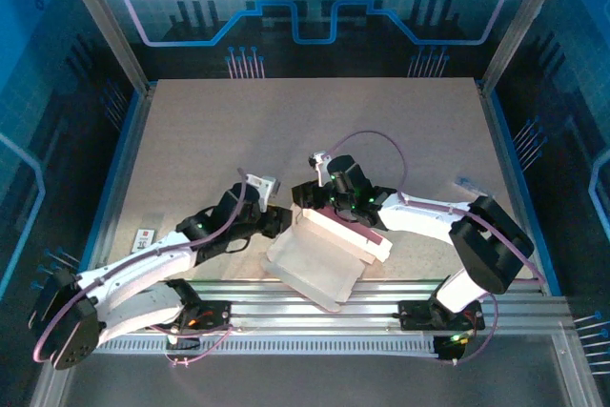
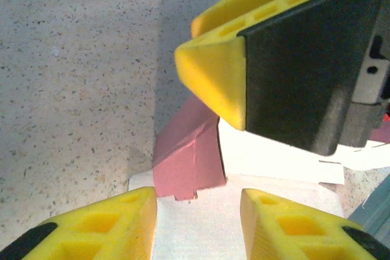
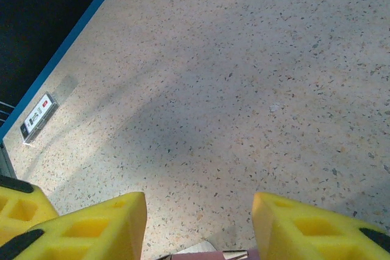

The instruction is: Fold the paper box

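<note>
My left tool [image 2: 198,226] has its jaws spread and grips nothing. The whitish face of the paper box [image 1: 319,259] lies just ahead of its tips and shows through the gap, and a pink flap [image 2: 189,159] stands up from that face a little further ahead. My right tool [image 3: 200,223] is also parted, with only a sliver of the box's pink edge showing low between its pads; I cannot tell whether either pad touches it. Its fingers [image 2: 213,71] hang directly above the flap and very near my left tool. My main worry is that nothing pins the box. If the right tool pushes the flap, I expect the light card to skate over the speckled tabletop [image 1: 286,131] rather than bend at its crease. One corner of the box already reaches onto the metal rail [image 1: 381,295] behind both tools, so a shove that way could tip it off. The flap may also spring back or buckle away from its crease. With the tools this close, closing or swinging either one risks knocking pad against pad.
</note>
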